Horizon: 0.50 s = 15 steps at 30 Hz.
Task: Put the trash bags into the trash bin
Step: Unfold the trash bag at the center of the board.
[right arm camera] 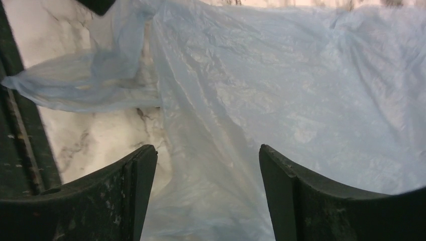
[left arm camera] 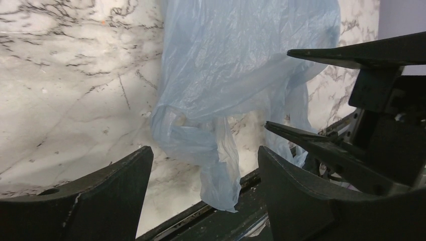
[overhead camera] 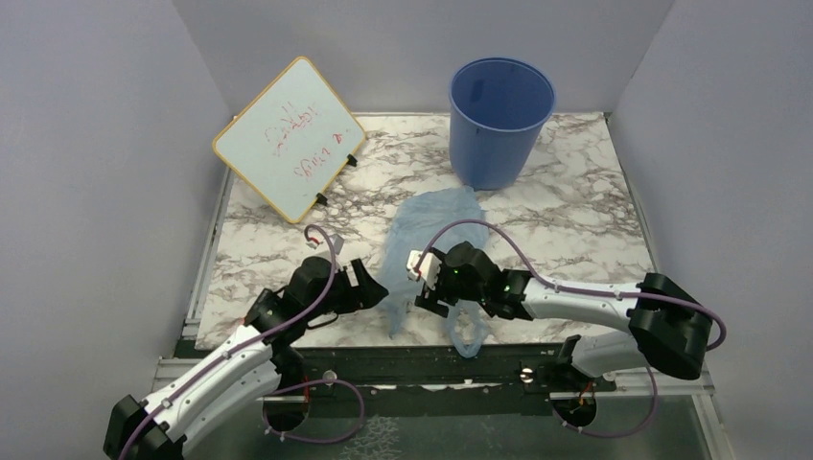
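The trash bag (overhead camera: pixel 431 230) is a thin light-blue film lying crumpled on the marble table, from in front of the trash bin (overhead camera: pixel 500 120) down to the near edge, where one end hangs over. The trash bin is a blue bucket standing upright at the back. My left gripper (overhead camera: pixel 382 292) is at the bag's left near edge, open. In the left wrist view a twisted tail of the bag (left arm camera: pixel 221 170) hangs between its fingers (left arm camera: pixel 125 181), unpinched. My right gripper (overhead camera: pixel 424 287) is open low over the bag (right arm camera: pixel 281 100), with film spanning the gap between its fingers (right arm camera: pixel 286 181).
A white board with red writing (overhead camera: pixel 290 137) leans at the back left. A black rail (overhead camera: pixel 383 359) runs along the table's near edge under the bag's hanging end. Grey walls close the left, right and back. The two grippers are close together.
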{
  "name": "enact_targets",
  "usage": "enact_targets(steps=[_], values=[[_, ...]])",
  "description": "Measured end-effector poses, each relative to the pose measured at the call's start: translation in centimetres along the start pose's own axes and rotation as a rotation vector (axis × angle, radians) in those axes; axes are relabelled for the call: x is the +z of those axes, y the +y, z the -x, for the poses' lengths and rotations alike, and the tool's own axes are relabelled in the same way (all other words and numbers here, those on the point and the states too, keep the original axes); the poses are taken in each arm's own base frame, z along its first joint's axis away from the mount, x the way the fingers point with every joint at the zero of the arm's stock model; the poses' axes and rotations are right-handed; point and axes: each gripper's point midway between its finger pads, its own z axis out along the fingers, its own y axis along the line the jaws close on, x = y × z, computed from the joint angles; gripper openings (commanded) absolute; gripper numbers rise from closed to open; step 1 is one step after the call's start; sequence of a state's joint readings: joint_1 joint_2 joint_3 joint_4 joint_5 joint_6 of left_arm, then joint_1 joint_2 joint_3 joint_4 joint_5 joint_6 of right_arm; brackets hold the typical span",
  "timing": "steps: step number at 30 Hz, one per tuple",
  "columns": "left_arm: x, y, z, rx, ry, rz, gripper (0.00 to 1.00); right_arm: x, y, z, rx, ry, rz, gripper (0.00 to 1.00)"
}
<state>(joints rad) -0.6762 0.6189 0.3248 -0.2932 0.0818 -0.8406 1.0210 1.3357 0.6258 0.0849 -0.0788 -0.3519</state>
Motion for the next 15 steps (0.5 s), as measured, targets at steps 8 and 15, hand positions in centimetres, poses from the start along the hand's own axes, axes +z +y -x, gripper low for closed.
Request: enact_targets(steps=[8, 15], values=[[-1.0, 0.8, 1.2, -0.019, -0.086, 0.039, 0.77, 2.7, 0.4, -1.7, -0.298, -0.001, 0.022, 0.79], [-0.8, 1.8, 0.7, -0.016, -0.065, 0.088, 0.77, 4.5, -2.5, -2.1, -0.379, -0.004, -0.155, 0.23]])
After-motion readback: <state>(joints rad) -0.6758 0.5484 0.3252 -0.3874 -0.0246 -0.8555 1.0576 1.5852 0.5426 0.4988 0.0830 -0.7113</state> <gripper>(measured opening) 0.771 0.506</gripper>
